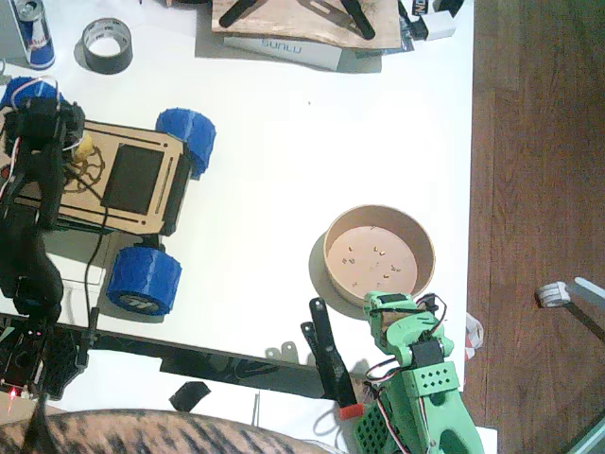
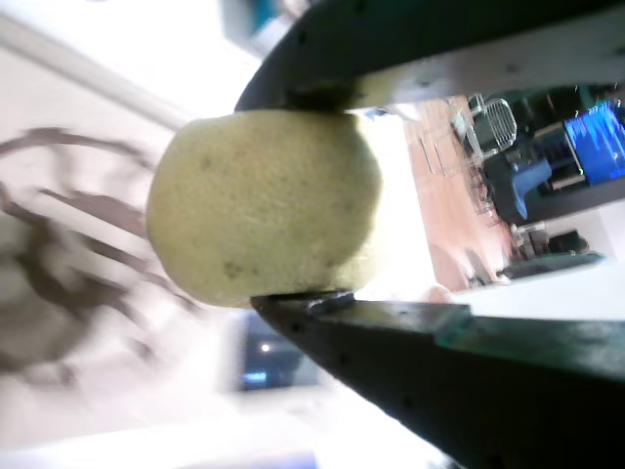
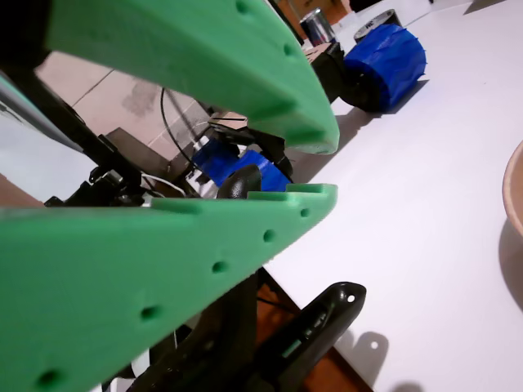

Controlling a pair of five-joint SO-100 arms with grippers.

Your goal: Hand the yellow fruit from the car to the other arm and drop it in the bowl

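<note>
Left gripper [image 2: 312, 200], black, clamps yellow fruit [image 2: 262, 203] between both jaws, over car [image 1: 104, 180] at desk's left, ready for handover. Right gripper [image 3: 323, 167], green, narrowly parted, empty, waits just near bowl [image 1: 380, 254].

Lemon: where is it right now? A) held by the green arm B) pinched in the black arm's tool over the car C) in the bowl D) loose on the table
B: a wrist view shows the lemon clamped between the black tool's two jaws, and the fixed view puts it at the car; the bowl holds only crumbs and the green tool is empty.
</note>
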